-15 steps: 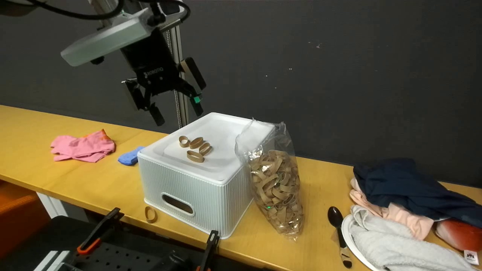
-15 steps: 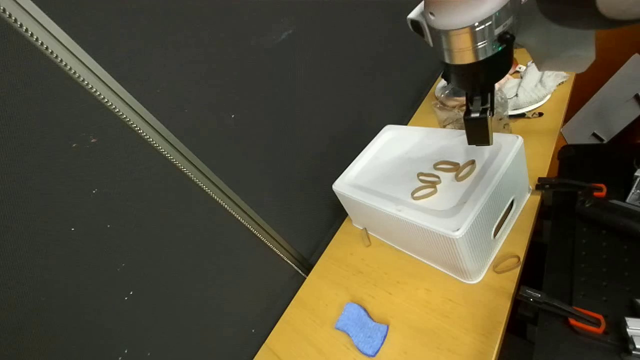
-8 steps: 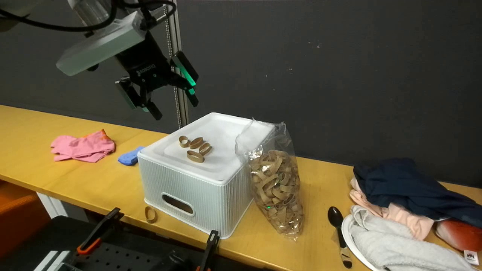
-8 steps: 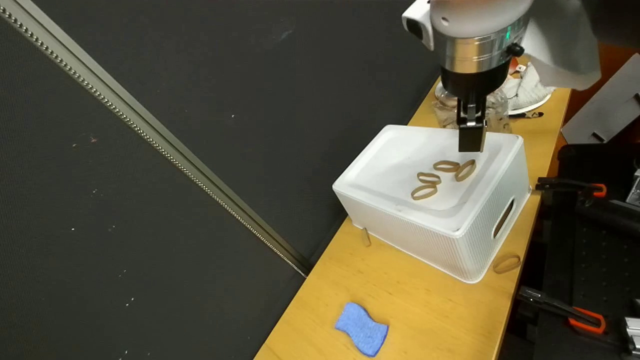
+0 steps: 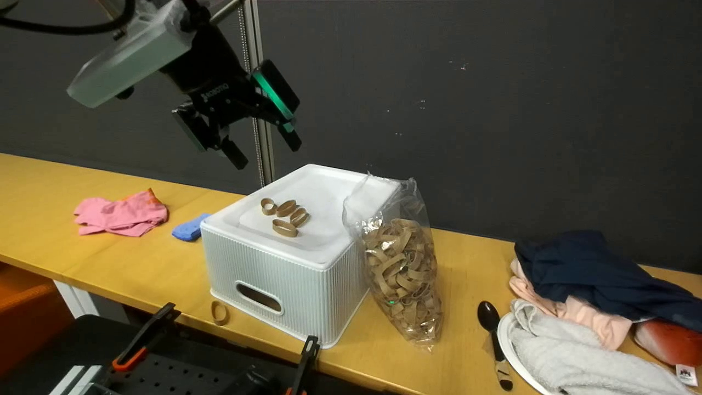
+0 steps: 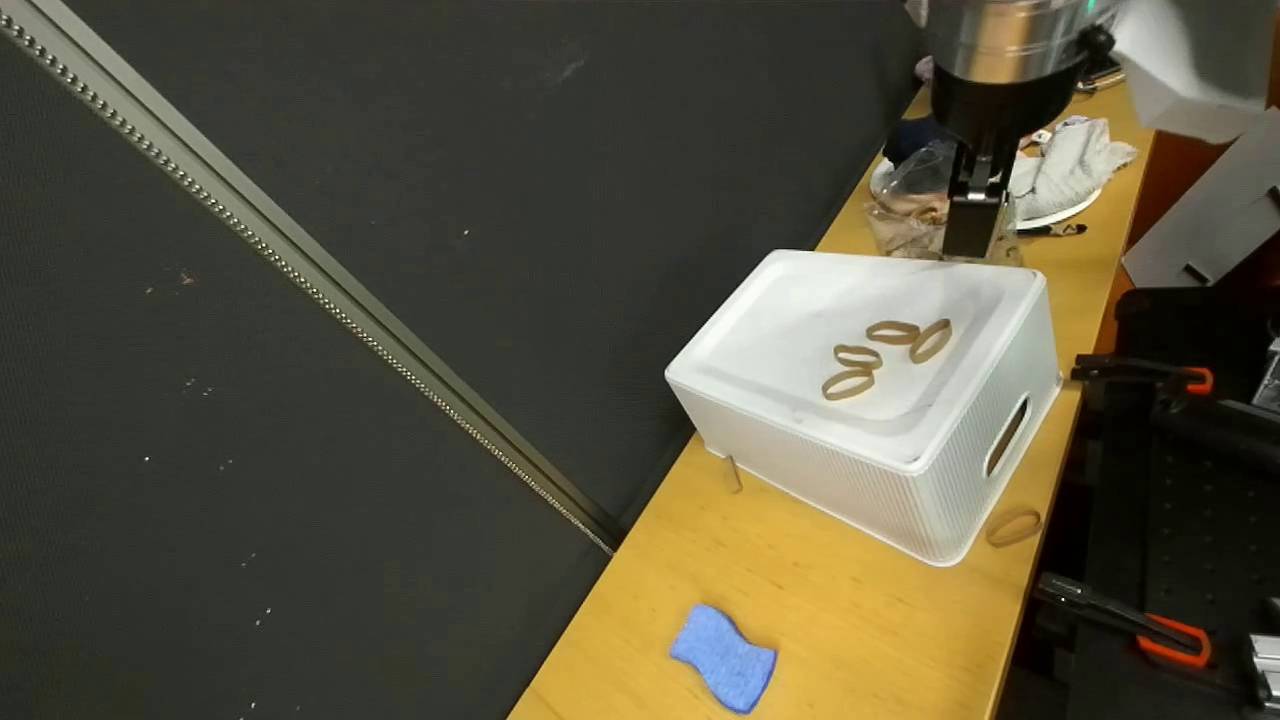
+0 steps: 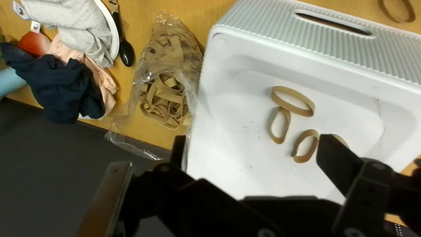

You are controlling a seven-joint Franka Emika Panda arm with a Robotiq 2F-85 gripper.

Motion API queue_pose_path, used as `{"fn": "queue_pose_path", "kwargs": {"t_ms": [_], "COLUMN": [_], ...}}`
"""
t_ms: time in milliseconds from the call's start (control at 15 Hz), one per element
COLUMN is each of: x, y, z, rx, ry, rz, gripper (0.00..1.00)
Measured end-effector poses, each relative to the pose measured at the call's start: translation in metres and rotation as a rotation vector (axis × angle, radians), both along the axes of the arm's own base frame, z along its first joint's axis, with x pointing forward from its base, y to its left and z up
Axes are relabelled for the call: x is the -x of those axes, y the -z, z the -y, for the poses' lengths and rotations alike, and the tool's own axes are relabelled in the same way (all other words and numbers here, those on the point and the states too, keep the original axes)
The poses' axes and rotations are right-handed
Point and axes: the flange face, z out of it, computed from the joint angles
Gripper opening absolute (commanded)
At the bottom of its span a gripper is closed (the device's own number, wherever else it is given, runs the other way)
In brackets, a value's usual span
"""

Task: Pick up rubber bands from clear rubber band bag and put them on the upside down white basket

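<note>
A wooden worktop (image 5: 137, 269) runs along a dark partition (image 5: 493, 109) with a metal post (image 6: 350, 298) against it. On the wood the white basket (image 5: 299, 288) stands upside down, its slotted end facing the worktop's edge, four rubber bands (image 5: 284, 232) lying on its flat top. Just beside the basket stands the clear rubber band bag (image 5: 406, 280), holding many more; whether the two touch is hard to tell. Farther from the basket on that side lie a black spoon (image 5: 487, 316) and a white plate (image 5: 505, 341) bearing a grey towel (image 5: 598, 354); on the basket's opposite side are a blue sponge (image 6: 725, 658) and pink cloth (image 5: 120, 215). A stray band (image 5: 221, 322) lies near the basket's slotted end. The claw (image 5: 264, 147) hangs above the basket, released, its jaws spread apart, though its height is unclear. In the wrist view the claw covers part of a band on the basket. In an exterior view the basket and claw hide much of the bag (image 6: 900, 232), and a thin tan strip (image 6: 733, 475) at the basket's foot is hard to make out. In an exterior view the plate is cut off, in the wrist view a pale blue thing (image 7: 11, 80), and a reddish thing (image 5: 670, 343) well apart from the basket cannot be identified.
</note>
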Motion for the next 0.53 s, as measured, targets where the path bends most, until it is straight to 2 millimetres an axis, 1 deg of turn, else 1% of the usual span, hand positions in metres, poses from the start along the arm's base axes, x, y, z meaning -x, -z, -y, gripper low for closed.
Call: {"fn": "queue_pose_path", "kwargs": {"t_ms": [200,467,533], "x": [0.0,0.005,0.006], "y": [-0.001,0.0,0.001], "z": [0.025,0.069,0.08], "rx": [0.006,-0.004,-0.006], "ry": [0.032,0.075,0.08], "rz": [0.001,-0.016,-0.023], "gripper": [1.0,1.0,0.96]}}
